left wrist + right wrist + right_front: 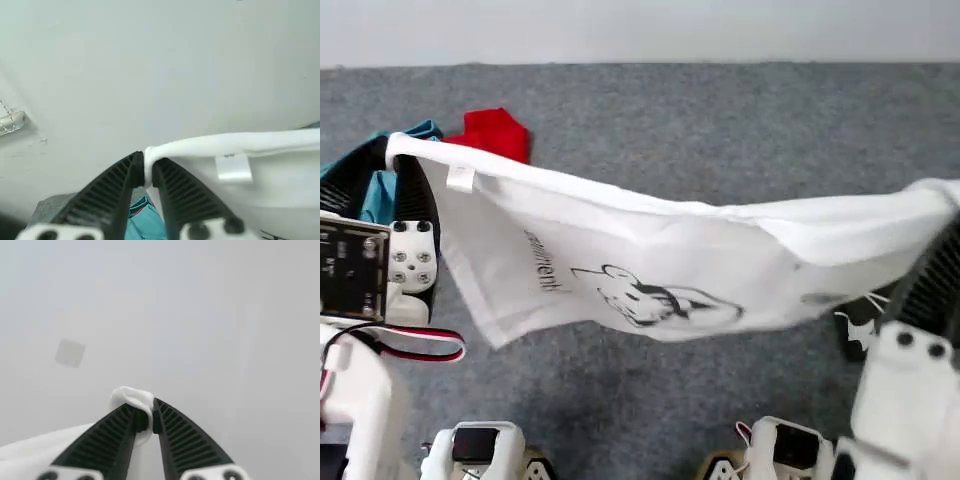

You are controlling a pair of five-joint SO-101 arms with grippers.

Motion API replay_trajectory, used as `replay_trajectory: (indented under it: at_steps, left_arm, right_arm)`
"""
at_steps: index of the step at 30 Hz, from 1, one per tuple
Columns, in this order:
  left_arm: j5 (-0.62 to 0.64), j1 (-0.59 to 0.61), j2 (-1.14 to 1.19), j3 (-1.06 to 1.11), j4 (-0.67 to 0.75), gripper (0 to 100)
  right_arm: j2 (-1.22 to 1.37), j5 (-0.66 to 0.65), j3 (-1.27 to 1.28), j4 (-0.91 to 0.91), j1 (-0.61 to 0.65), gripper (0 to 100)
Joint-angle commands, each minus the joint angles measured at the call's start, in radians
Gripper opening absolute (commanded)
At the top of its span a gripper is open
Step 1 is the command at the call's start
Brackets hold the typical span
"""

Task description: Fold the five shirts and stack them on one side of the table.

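In the high view, one white shirt (650,250) with a dark line drawing hung stretched between the two arms, lifted above the grey table (720,110). The left gripper (395,150) held one end of its upper edge and the right gripper (948,215) the other end, so the cloth sagged in the middle. One small sewn label (460,178) showed near the left end. On the table behind the left arm lay one red shirt (495,132) and, just beside it, one teal shirt (378,195). One dark cloth (855,330) with white marks lay under the white shirt's right end, mostly hidden; I could not tell what it was.

In the left wrist view, the left gripper (148,167) had its jaws pinched together on a bunched fold of the white shirt (260,175), with the label (233,167) close by and the teal shirt (140,220) below.

In the right wrist view, the right gripper (145,420) was clamped on a wad of the white shirt (131,399), which bulged out past the jaw tips.
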State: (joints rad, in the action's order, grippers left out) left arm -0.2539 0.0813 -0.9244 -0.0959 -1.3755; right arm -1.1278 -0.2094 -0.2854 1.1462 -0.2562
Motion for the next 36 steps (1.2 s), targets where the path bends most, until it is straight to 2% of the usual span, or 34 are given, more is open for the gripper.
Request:
replay_trajectory:
  at_steps: [1,13,18,26,36]
  left_arm:
    - [0.011,0.0,-0.005,-0.008,0.021,1]
    - [0.012,0.002,-0.009,-0.008,-0.035,1]
    - [0.012,0.006,-0.011,-0.008,-0.035,1]
    - [0.012,0.006,-0.005,0.018,-0.034,1]
    - [0.011,0.006,-0.011,0.079,-0.031,1]
  right_arm:
    - [0.001,-0.017,-0.08,-0.036,-0.004,1.1]
    - [0.05,-0.038,-0.107,-0.173,-0.005,1.1]
    - [0.151,-0.038,-0.192,-0.093,-0.002,1.1]
    - [0.332,-0.038,-0.192,0.019,0.002,1.1]
    - [0.328,-0.038,-0.19,0.05,0.002,1.1]
